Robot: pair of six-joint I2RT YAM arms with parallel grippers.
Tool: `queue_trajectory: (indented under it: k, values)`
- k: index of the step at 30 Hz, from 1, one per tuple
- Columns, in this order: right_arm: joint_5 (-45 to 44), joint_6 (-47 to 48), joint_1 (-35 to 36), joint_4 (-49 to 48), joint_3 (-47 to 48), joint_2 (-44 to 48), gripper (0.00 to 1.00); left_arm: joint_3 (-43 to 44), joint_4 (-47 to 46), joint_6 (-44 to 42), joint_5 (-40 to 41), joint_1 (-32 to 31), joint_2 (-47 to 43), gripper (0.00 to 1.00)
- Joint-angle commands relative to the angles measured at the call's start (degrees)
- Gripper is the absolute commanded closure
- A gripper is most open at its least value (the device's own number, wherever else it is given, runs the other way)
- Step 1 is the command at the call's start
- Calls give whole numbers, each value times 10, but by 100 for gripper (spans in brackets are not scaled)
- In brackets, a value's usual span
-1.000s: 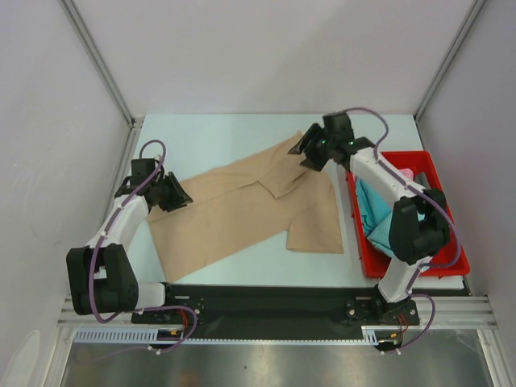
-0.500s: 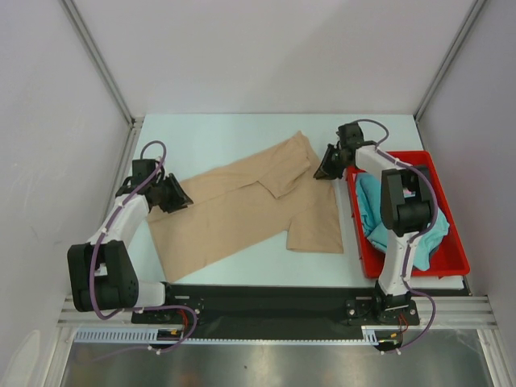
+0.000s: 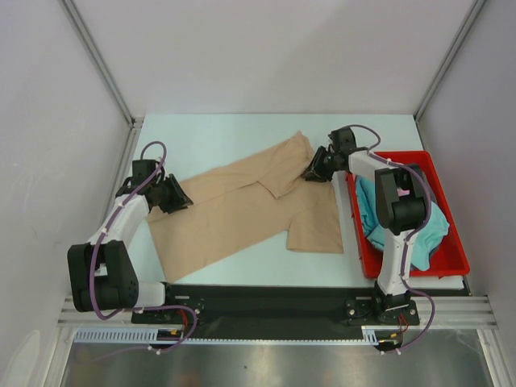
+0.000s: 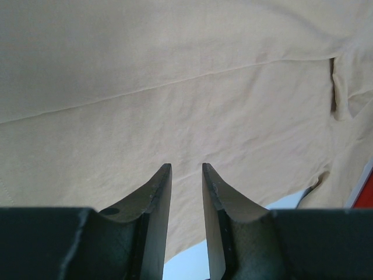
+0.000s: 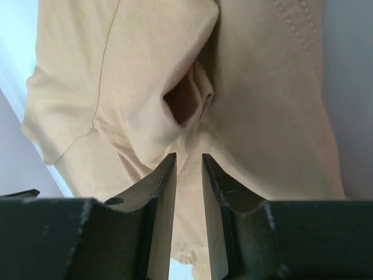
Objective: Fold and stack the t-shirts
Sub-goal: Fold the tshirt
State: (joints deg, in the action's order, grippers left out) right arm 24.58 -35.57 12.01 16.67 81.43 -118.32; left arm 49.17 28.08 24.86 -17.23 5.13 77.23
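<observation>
A tan t-shirt lies spread and partly folded on the table, with one sleeve flap turned over near its middle. My left gripper sits low at the shirt's left edge. In the left wrist view its jaws stand a narrow gap apart over flat tan cloth, gripping nothing. My right gripper is low at the shirt's upper right edge. In the right wrist view it is narrowly open over a puckered fold of the cloth. A teal t-shirt lies crumpled in the bin.
A red plastic bin stands along the table's right side, close to the shirt's right hem; a corner of it shows in the left wrist view. Metal frame posts rise at the back corners. White walls enclose the table.
My right gripper came down from above the shirt's upper right corner and shifted slightly toward the table's front, to the cloth's edge. The left gripper and the shirt stayed put.
</observation>
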Motion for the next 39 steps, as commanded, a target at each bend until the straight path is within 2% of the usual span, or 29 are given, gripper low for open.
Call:
queue_trajectory:
  k: [1, 15, 20, 21, 23, 33, 39]
  values:
    - [13, -18, 2, -42, 14, -17, 71, 14, 7, -17, -13, 3, -10, 67]
    - [19, -58, 5, -63, 49, -60, 77, 16, 17, -31, -7, 3, -16, 67]
    - [20, -80, 3, -66, 50, -60, 87, 12, 15, -31, -10, 2, -18, 67]
    - [16, -83, 2, -62, 51, -57, 95, 11, 15, -31, -10, 3, -20, 67]
    - [2, -89, 0, -32, 50, -41, 100, 8, 14, -30, -12, 3, -23, 67]
    - [-157, -185, 39, 6, -23, 43, 100, -16, -4, -21, -22, 3, -28, 67]
    - [-206, -221, 48, 21, -50, 63, 100, -14, -3, -23, -22, 3, -31, 67]
